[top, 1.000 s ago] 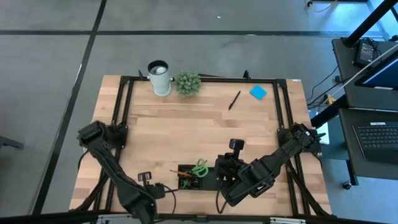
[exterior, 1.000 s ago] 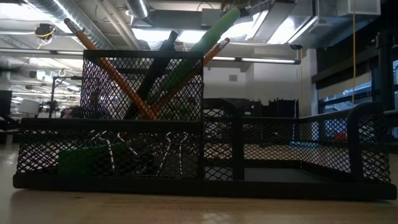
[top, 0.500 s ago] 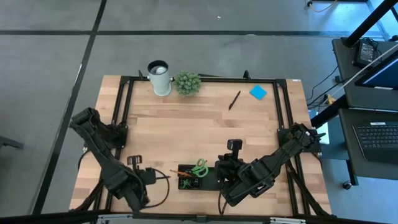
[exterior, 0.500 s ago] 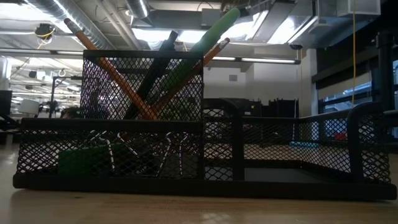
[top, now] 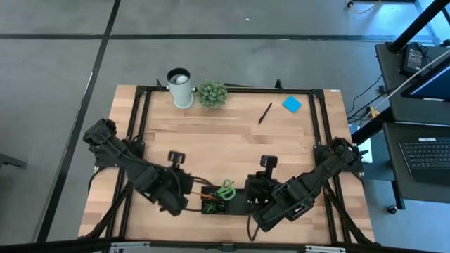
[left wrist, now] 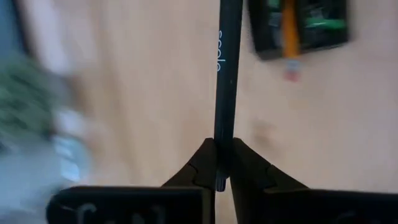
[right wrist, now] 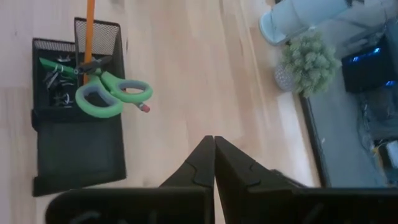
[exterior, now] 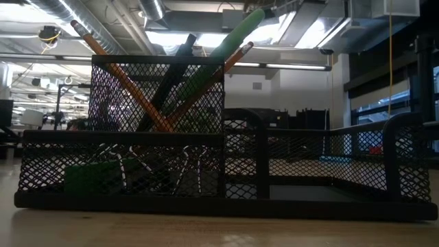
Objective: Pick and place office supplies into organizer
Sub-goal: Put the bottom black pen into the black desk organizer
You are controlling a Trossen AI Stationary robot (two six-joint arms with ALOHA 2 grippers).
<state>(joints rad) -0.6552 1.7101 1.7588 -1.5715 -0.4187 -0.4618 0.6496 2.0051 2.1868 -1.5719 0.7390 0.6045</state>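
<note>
Progress looks well along to us: the organizer (top: pixel 223 202), near the front edge of the table (top: pixel 211 133), already holds the green-handled scissors (right wrist: pixel 112 94), orange pencils (exterior: pixel 123 79) and a dark pen standing in its tall mesh cup, with binder clips (right wrist: pixel 59 87) and a green eraser (exterior: pixel 92 176) in the low front section. We judge three things are left: the black pen (left wrist: pixel 227 81) now pinched between the closed fingers of our left gripper (left wrist: pixel 222 167) just left of the organizer, a second pen (top: pixel 264 112) lying far back on the table, and the blue sticky-note pad (top: pixel 292 105) beside it. Our right gripper (right wrist: pixel 214 155) is closed on nothing, waiting just right of the organizer. Pale lettering runs along the held pen, but we cannot read it.
</note>
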